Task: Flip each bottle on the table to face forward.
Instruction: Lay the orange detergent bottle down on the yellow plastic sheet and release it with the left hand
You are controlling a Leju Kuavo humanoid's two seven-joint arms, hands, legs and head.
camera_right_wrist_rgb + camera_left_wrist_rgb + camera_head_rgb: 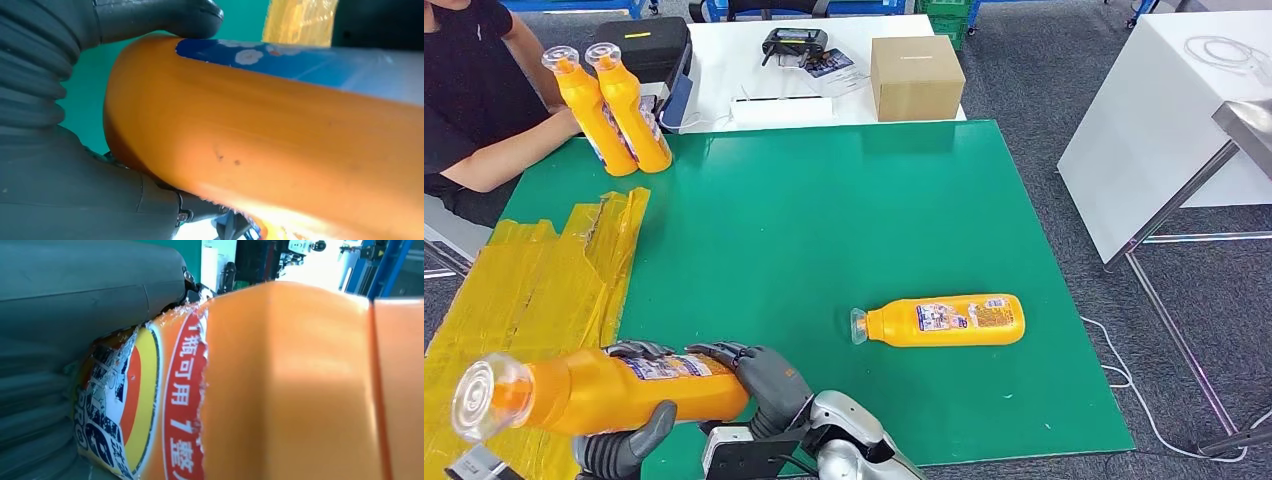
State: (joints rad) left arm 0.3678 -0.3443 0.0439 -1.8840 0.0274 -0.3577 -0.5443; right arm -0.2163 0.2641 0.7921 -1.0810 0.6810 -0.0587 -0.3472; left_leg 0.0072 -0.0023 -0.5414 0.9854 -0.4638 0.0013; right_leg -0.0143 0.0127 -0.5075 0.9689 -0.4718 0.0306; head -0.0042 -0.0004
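Gripping one orange bottle (pixel 614 392) from both sides near the counter's near left corner, the two hands hold it lengthwise, its clear cap toward the left edge and its base toward the right hand (pixel 764 385). The right hand's dark fingers (pixel 724 352) curl over the base end, and in the right wrist view the thick thumb (pixel 165 17) lies at the bottle's upper edge. The left hand (pixel 619 445) wraps the body from beneath; its arm is cut off by the frame, and in the left wrist view the bottle (pixel 280 385) hides most of its fingers, so their exact curl cannot be told. That label looks torn along one edge, its print too partial to read.

Further in, toward the near right part of the green counter (pixel 824 200), a second bottle (pixel 944 320) lies on its side, label up, cap pointing left. Yellow sheeting (pixel 534 280) covers the left edge, crumpled.

At the far left corner two more bottles (pixel 614 110) stand tilted, touching each other, beside a seated person's arm (pixel 504 155). Beyond the far edge a cardboard box (pixel 916 76) sits on a white table.
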